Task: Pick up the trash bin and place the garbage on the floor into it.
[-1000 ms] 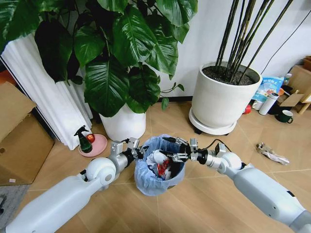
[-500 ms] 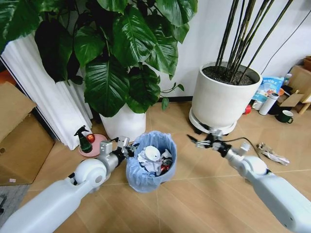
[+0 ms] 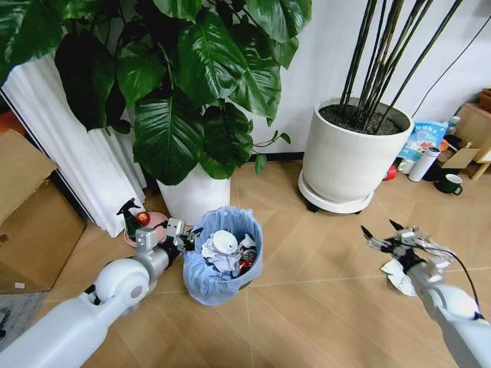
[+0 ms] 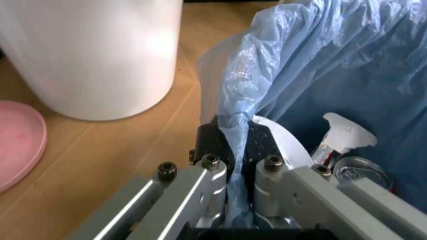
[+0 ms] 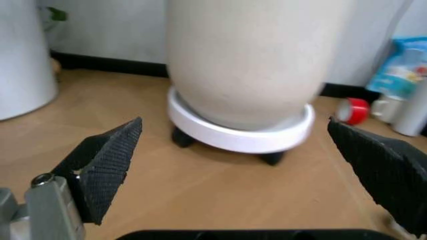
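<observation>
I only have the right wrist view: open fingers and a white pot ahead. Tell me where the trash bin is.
Observer: The trash bin is in front of the leafy plant's white pot, off to the robot's left.
Operator: Report the left gripper.
Observer: The left gripper is shut on the bin's blue bag at the rim.
Operator: Name any garbage near my gripper.
Observer: A pale crumpled wrapper lies on the floor beside the right arm, nearer the robot than the right gripper.

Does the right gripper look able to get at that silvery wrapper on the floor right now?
Probably yes: the right gripper is open and hovers well above the silvery wrapper, with only bare floor around it.
</observation>
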### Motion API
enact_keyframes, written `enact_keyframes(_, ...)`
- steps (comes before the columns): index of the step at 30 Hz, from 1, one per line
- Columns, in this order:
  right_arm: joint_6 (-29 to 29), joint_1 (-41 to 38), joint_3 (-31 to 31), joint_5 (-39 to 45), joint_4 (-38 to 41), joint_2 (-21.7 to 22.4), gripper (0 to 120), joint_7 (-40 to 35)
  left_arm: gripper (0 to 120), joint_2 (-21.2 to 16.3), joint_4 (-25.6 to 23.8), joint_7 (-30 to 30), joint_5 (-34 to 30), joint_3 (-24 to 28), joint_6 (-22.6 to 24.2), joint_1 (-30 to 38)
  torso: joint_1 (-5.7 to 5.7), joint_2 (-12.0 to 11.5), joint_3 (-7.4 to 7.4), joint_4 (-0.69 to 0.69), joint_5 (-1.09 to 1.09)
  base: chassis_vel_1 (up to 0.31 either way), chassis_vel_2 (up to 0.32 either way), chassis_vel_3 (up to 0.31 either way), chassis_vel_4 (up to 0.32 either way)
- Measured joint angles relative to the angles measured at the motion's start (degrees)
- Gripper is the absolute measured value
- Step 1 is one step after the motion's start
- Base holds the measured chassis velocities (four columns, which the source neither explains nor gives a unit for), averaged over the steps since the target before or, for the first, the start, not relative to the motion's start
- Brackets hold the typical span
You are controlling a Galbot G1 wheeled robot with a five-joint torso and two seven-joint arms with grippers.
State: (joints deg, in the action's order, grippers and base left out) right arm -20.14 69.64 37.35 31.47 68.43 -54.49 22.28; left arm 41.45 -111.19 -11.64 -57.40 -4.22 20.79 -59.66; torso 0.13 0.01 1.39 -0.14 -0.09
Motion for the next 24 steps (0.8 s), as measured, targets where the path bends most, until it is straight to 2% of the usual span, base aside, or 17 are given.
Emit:
enact_keyframes(7,-2.5,3.4,5.9,-0.3,-2.3,-3.1,100,3.9,0,0.3,-0.7,0.3,1.5,-3.0,-0.6,-4.4,0.00,0.0,0.01,-0.01,-0.02,0.000,0.000,0.000,0.000)
enact_keyframes(14,-4.8,6.7,10.2,0.6,-0.3,-5.1,100,9.2,0,0.0,-1.5,0.6,2.6,-6.5,-1.0,-8.6,0.00,0.0,0.00,0.00,-0.03,0.000,0.000,0.000,0.000)
enact_keyframes(24,-4.8,7.2,11.0,1.8,-0.9,-5.6,100,11.7,0,-0.9,-2.4,0.9,2.9,-8.9,-1.3,-11.5,0.00,0.0,0.01,0.00,-0.01,0.000,0.000,0.000,0.000)
